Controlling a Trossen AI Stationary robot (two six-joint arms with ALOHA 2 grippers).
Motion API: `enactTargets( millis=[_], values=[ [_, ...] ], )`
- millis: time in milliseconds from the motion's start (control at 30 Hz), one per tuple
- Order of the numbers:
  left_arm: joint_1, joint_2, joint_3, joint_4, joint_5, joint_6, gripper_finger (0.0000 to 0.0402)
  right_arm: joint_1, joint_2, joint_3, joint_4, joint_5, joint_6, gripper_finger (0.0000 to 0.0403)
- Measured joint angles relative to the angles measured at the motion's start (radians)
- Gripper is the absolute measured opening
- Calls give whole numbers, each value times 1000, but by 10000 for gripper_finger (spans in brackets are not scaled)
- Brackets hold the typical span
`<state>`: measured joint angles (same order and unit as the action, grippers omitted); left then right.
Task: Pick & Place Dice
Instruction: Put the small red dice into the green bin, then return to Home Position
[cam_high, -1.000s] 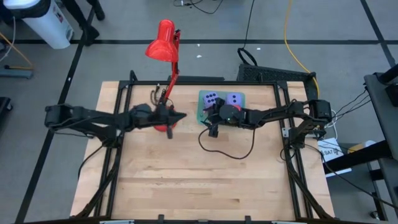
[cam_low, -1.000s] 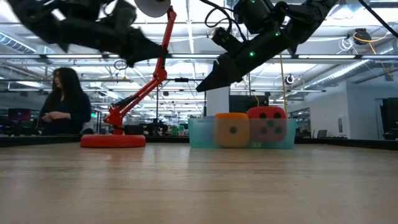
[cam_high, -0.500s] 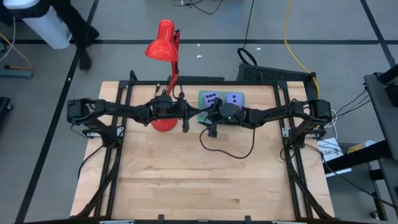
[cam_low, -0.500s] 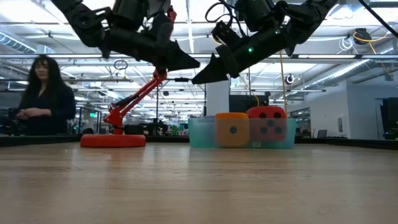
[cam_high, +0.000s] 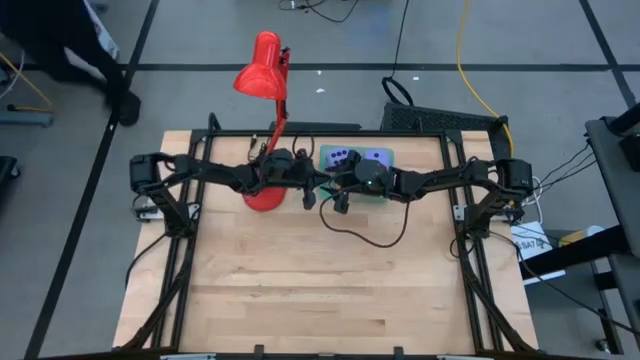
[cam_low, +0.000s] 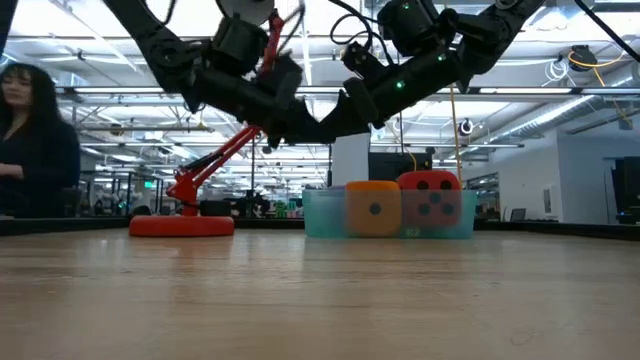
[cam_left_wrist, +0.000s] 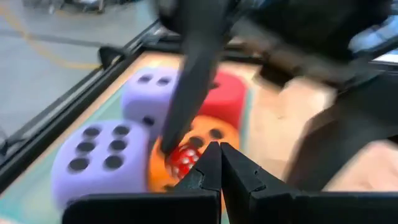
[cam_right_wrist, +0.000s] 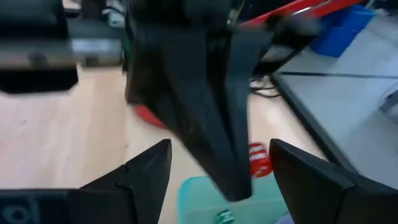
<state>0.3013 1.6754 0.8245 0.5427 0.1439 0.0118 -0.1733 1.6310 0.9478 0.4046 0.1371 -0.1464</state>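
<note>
Four big dice sit in a teal tray (cam_low: 318, 215) at the table's far middle: two purple (cam_high: 340, 157) (cam_high: 377, 158) in the far row, an orange one (cam_low: 373, 208) and a red one (cam_low: 431, 203) in the near row. My left gripper (cam_left_wrist: 219, 155) is shut and hangs above the tray's left end, pointing slightly downward at the dice. My right gripper (cam_right_wrist: 221, 149) is open, and its fingers stand on either side of the left gripper's fingers. A small red die (cam_left_wrist: 183, 160) with white pips shows beside the left tips. My left gripper's shut tips stand right beside the small red die (cam_right_wrist: 258, 158), and I cannot tell whether they touch it. The fingers come level from the table's left, slanting a little downward.
A red desk lamp stands with its base (cam_high: 265, 198) just left of the tray, and its arm leans toward the far edge. A dark cable (cam_high: 365, 235) loops on the wood near the tray. Bare wood fills the table's near half. A person (cam_low: 30, 140) stands behind the table.
My left gripper has swung from over the lamp base toward the table's right and slightly down. It now meets the right gripper above the tray's left end. The person behind the table has walked left.
</note>
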Motion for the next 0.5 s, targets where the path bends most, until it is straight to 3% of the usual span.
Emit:
enactTargets(
  millis=[200,500],
  values=[
    [24,26,3,-9,40,-18,0,4,-1,0,-8,-13,-3,261],
    [-5,-68,4,-44,69,14,0,-10,0,0,-65,-7,12,261]
  ],
)
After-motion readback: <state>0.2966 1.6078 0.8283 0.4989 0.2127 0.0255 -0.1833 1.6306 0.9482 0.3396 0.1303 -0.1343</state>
